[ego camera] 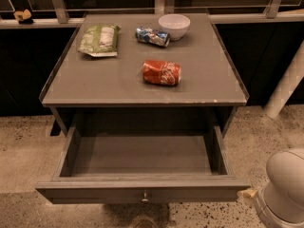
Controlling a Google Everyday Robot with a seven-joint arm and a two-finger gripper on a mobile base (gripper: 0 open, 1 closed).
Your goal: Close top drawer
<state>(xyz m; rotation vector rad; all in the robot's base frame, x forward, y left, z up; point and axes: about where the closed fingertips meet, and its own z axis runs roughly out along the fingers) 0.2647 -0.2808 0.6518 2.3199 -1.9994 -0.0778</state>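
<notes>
The top drawer [142, 193] is a wide, shallow grey drawer with a small round metal knob [145, 196] at the centre of its front. It stands pulled far out from the grey table [95, 87], and its inside [142, 155] is empty. My gripper's fingers are outside the view. My arm's white rounded body [285, 189] is at the bottom right, beside the drawer's right front corner.
On the tabletop lie a crushed red can [162, 72], a blue can [152, 36], a white bowl [174, 25] and a green snack bag [99, 39]. A white post [287, 82] stands at the right. A railing with dark panels runs behind the table. The floor is speckled.
</notes>
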